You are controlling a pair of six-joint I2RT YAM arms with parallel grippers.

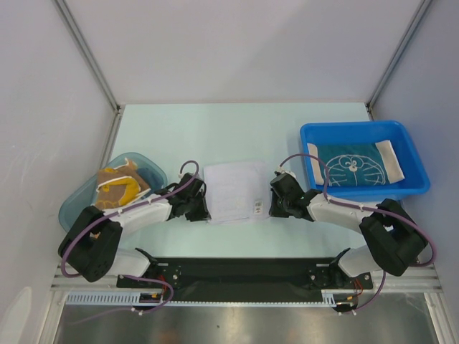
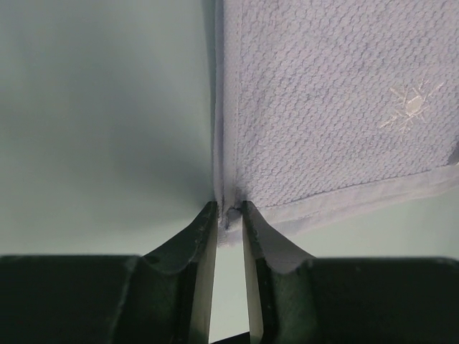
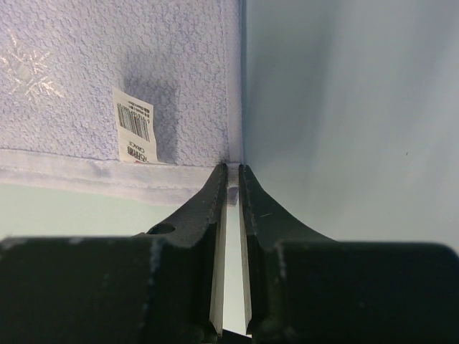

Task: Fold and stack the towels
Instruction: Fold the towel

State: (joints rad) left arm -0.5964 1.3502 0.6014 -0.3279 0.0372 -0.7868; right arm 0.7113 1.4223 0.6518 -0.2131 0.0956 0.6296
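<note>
White waffle-weave cotton towel [image 1: 233, 190] lies flat on the pale green table [image 1: 179, 129], right between the two arms. Left gripper [image 2: 229, 209] looks pinched onto its near-left corner hem. Right gripper [image 3: 233, 170] is nipped tight on the near-right corner, just beside the barcode tag [image 3: 135, 134]. I'd guess it's light and floppy, so the hemmed corners are the place to grab, otherwise it'll sag and bunch.

Robot lab cell: white panel walls [image 1: 237, 50], aluminium corner posts [image 1: 84, 54], pale-green bench [image 1: 215, 132].
</note>
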